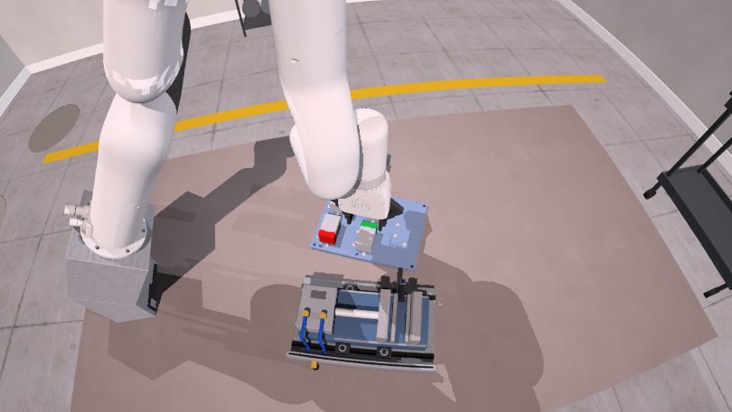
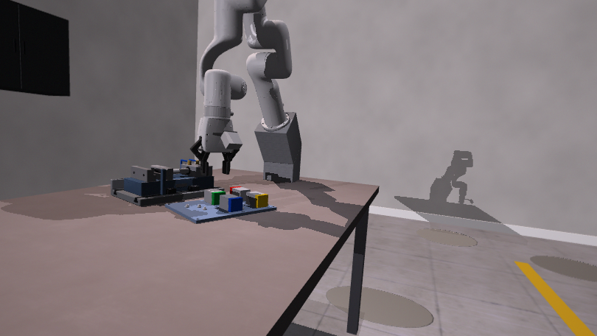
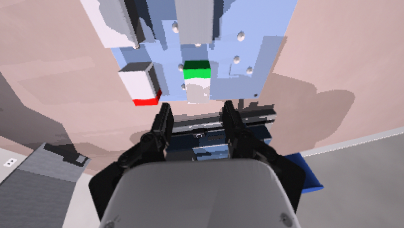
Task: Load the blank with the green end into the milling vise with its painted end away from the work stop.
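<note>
The blank with the green end (image 1: 366, 235) lies flat on the blue infeed plate (image 1: 370, 234), its green end pointing away from the vise (image 1: 363, 320). It also shows in the side view (image 2: 214, 196) and in the wrist view (image 3: 197, 80). My gripper (image 2: 214, 166) is open and empty. It hangs above this blank, clear of it, with one finger to either side of the blank's line in the wrist view (image 3: 197, 124). The vise jaws stand apart with nothing between them. Its hoses (image 1: 312, 330) are on the left block and the work stop (image 1: 400, 285) is at the plate side.
Three other blanks lie on the plate: red-ended (image 1: 329, 229), blue-ended (image 2: 231, 203) and yellow-ended (image 2: 257, 199). The red-ended one lies close beside the green-ended one. The arm's base block (image 1: 109, 276) stands left of the vise. The table edge (image 2: 329, 250) is to the right.
</note>
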